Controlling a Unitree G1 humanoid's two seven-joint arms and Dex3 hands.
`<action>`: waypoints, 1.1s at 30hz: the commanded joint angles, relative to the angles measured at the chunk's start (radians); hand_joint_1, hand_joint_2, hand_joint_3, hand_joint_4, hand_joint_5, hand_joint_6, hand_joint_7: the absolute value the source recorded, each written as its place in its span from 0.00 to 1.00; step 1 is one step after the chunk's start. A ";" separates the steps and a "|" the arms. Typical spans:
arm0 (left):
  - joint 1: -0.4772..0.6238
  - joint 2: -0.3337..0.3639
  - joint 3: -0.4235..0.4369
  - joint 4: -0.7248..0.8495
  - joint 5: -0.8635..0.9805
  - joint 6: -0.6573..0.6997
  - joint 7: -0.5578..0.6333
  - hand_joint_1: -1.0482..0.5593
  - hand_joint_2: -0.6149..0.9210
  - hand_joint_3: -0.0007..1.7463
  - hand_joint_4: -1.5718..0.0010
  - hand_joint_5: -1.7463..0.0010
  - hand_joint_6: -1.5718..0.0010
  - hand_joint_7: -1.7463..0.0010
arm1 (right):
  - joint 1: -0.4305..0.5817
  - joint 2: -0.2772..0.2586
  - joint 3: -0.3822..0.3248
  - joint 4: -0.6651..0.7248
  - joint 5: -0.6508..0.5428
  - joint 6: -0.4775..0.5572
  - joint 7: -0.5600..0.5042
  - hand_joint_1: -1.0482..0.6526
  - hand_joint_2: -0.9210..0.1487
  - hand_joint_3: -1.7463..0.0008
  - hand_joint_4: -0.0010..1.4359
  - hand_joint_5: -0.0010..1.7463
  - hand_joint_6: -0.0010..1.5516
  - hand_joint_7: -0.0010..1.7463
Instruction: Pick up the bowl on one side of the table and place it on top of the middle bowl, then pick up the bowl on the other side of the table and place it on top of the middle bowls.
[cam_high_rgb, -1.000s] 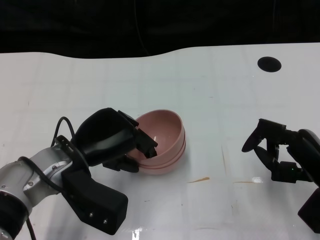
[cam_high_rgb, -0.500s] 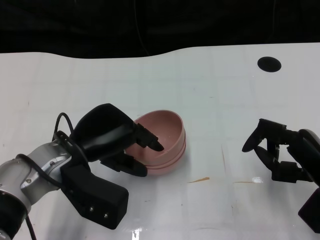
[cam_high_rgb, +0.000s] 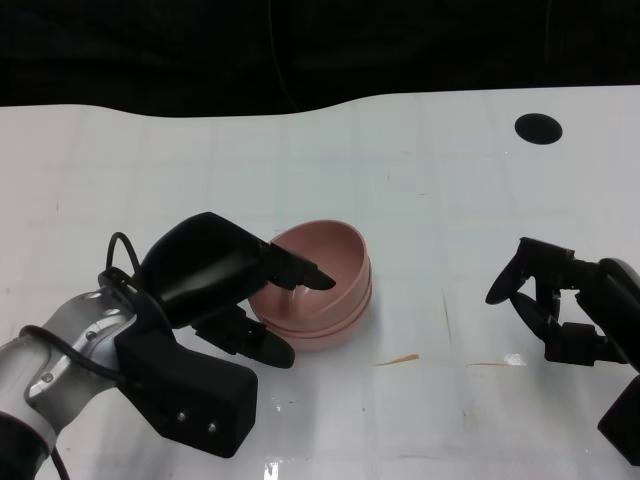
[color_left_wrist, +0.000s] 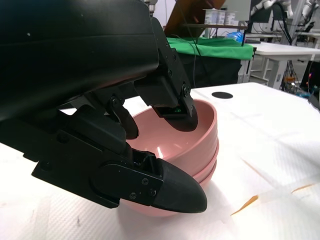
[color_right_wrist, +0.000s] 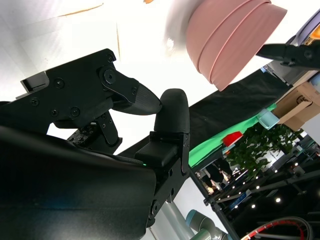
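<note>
silver left forearm (cam_high_rgb: 60, 350), black cable, black left hand (cam_high_rgb: 215, 275), visible screws.

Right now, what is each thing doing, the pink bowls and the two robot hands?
pink bowls: nested in one stack, upright on the white table.
left hand: fingers apart around the near rim of the stack, one finger over the top bowl and one outside below; whether it touches, I cannot tell.
right hand: away from the stack, holding nothing, fingers closed.
</note>
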 joint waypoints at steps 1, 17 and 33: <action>0.026 0.010 0.025 -0.019 -0.052 0.006 -0.047 0.05 1.00 0.05 0.49 1.00 0.51 1.00 | -0.013 -0.017 -0.005 0.010 0.006 -0.016 -0.009 0.45 0.06 0.58 0.55 1.00 0.42 0.88; 0.172 -0.042 0.178 -0.169 -0.441 0.089 -0.270 0.28 0.98 0.00 0.49 1.00 0.54 1.00 | -0.019 -0.020 -0.011 0.028 0.039 -0.021 0.022 0.45 0.07 0.58 0.55 1.00 0.42 0.89; 0.262 -0.118 0.309 -0.283 -0.792 0.211 -0.463 0.53 0.96 0.00 0.43 0.97 0.48 0.98 | -0.020 -0.021 -0.014 0.038 0.054 -0.037 0.034 0.46 0.09 0.56 0.55 1.00 0.42 0.89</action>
